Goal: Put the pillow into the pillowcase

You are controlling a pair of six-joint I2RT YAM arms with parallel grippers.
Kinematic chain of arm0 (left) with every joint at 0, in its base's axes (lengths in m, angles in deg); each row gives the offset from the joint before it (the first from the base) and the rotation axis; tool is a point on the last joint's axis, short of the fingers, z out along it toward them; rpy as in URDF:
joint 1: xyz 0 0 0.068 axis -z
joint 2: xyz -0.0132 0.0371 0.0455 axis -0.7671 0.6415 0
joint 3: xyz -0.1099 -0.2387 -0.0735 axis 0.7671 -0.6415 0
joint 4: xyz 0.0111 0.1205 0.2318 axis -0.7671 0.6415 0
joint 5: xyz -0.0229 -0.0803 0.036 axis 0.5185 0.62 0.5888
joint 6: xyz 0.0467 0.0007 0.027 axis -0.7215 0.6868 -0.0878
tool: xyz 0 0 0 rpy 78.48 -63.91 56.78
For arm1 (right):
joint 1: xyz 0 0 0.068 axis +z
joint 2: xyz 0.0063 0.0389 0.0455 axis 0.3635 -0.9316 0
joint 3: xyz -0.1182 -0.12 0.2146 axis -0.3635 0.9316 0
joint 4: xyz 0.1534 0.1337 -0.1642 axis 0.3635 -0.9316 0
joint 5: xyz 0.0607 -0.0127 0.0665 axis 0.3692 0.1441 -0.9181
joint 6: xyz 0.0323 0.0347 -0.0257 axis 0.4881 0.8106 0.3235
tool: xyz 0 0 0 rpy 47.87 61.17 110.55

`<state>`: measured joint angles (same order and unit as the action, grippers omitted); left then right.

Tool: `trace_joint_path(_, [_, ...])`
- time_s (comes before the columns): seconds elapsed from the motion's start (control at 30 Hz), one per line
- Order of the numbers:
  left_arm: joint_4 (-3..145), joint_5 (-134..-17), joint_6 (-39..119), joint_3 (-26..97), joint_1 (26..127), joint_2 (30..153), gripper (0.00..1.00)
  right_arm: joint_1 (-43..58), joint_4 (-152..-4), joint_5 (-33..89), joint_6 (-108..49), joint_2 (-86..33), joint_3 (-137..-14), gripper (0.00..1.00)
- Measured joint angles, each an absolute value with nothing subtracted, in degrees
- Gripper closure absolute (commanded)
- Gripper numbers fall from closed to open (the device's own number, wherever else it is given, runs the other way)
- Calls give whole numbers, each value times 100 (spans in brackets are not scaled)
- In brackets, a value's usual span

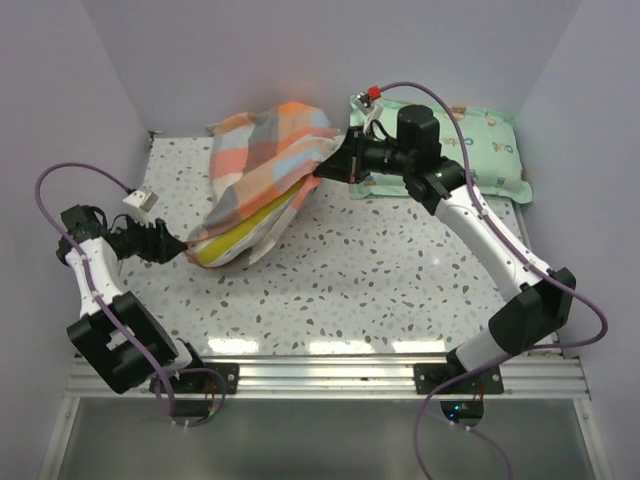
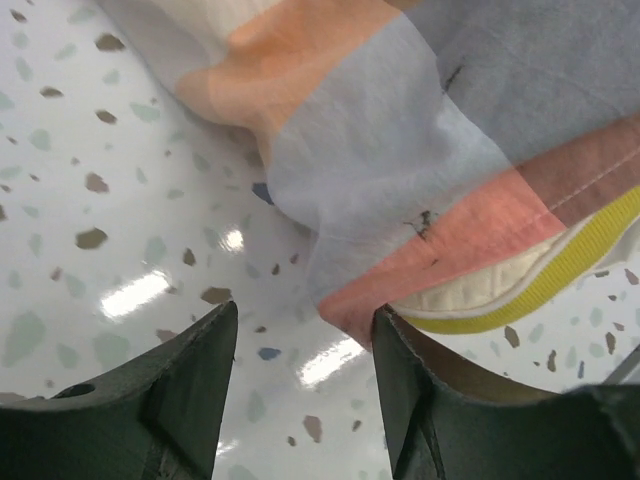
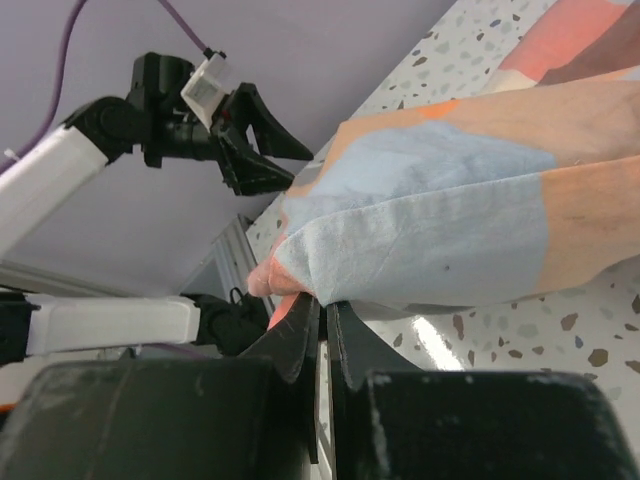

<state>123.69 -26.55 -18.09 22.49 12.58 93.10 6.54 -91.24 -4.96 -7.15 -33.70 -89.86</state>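
The left gripper is hovering low, jaws apart. The right gripper is reaching forward, pinching the pillowcase.

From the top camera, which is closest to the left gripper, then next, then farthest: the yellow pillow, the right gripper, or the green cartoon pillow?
From the left gripper:
1. The pillow, right beside it, in the mouth of the pillowcase.
2. The right gripper, farther back, mid-table.
3. The green cartoon pillow, back right corner.
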Motion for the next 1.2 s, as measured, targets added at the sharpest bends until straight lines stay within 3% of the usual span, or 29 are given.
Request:
trace_joint_path(0.2, [12185, -2797, -1135, 1414, 1256, 8786, 39, 654, -8965, -520, -322, -3536, -8978, 100])
trace_joint_path(0.43, [11903, -3114, -681, 1406, 1256, 8919, 51, 680, -8692, -546, 48, -3636, -8978, 100])
trace_joint_path(0.63, [11759, -3516, -578, 1406, 1454, 8895, 41, 746, -8510, -570, 295, -3715, -9059, 100])
trace_joint_path(1.2, [11877, -3713, -445, 1443, 1492, 9186, 45, 1093, -8451, 317, 929, -4541, -10484, 100])
